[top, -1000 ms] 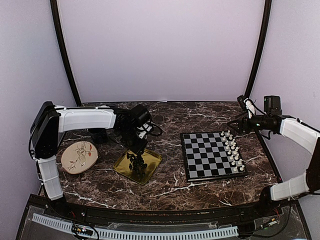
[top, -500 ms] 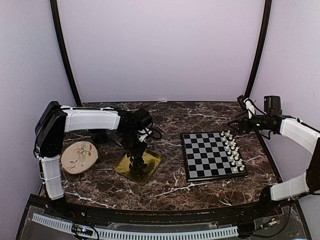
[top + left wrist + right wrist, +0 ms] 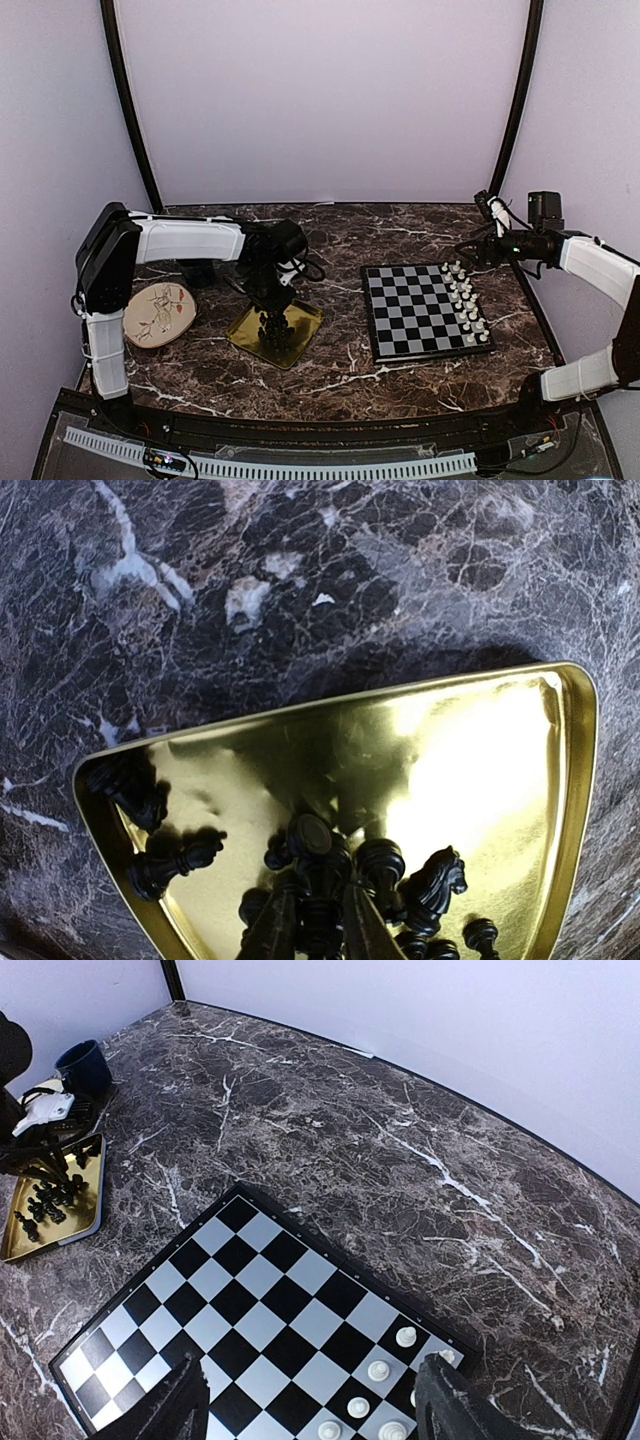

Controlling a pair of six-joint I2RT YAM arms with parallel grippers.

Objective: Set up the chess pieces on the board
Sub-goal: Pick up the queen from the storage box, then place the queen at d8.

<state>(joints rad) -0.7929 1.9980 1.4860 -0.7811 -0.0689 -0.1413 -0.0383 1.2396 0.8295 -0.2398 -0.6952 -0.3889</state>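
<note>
In the left wrist view my left gripper (image 3: pixel 318 930) reaches down into the gold tray (image 3: pixel 470 770), its two dark fingers still closing around a black chess piece (image 3: pixel 318 855) between them. Around it lie several more black pieces, among them a knight (image 3: pixel 435 880) and a toppled pawn (image 3: pixel 170 865). From above, that gripper (image 3: pixel 272 325) stands over the tray (image 3: pixel 305 318). The board (image 3: pixel 415 310) lies to the right, with white pieces (image 3: pixel 465 300) in two rows along its right side. My right gripper (image 3: pixel 305 1415) hovers open above the board (image 3: pixel 250 1300), nothing between its fingers.
A round floral plate (image 3: pixel 158 312) lies left of the tray. A dark blue mug (image 3: pixel 85 1065) stands behind the tray on the marble table. The right arm (image 3: pixel 590 262) hangs over the board's far right corner.
The left gripper has sunk lower into the tray and its fingers are closing in around a black piece. The right arm has not moved.
</note>
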